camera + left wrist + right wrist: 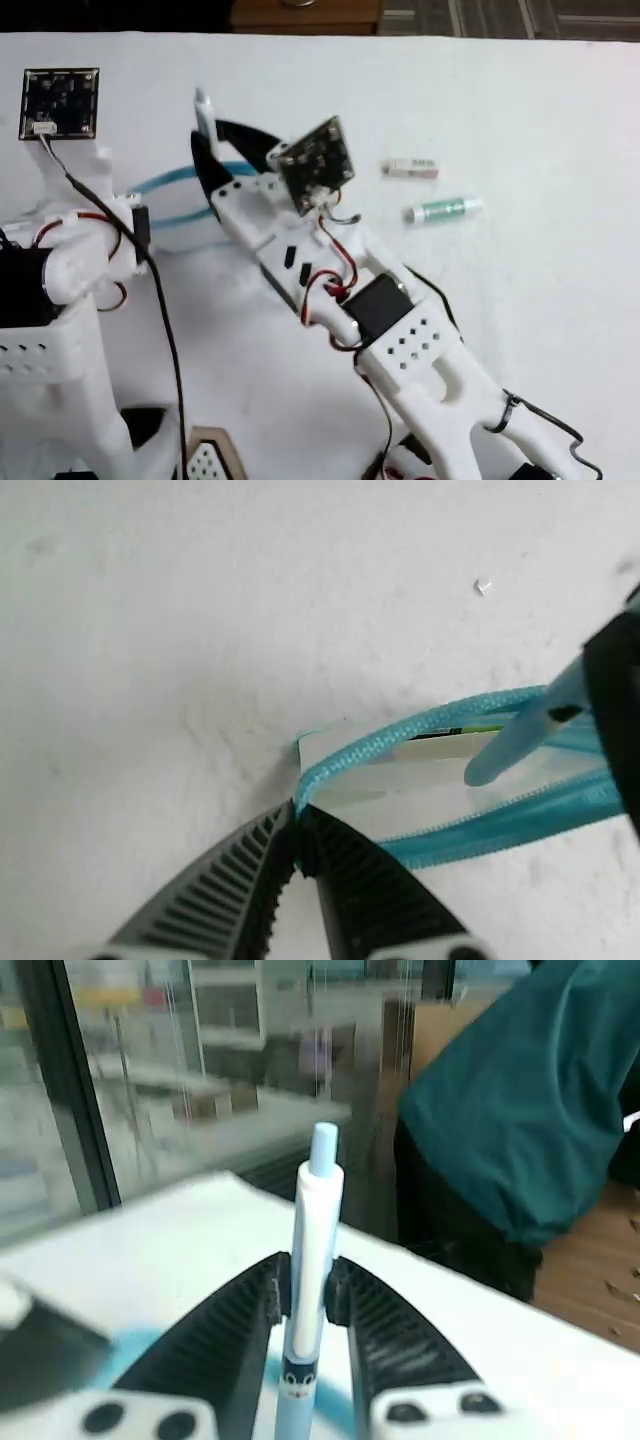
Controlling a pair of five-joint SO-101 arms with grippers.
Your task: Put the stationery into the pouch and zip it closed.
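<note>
2 grippers are busy: my left gripper (297,818) is pinched together on the pouch (400,738) corner, and my right gripper (308,1275) clamps a pen (318,1210) with its tip at the pouch's open mouth. An eraser (411,168) and a green tube (443,209) lie nearby on the table (550,120).

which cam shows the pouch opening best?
Left wrist view: the pouch mouth gapes between its teal zipper edges, the left tool pinching its end and the pen tip at the opening. High view shows teal strips between the arms. Right wrist view shows a teal blur under the pen.
</note>
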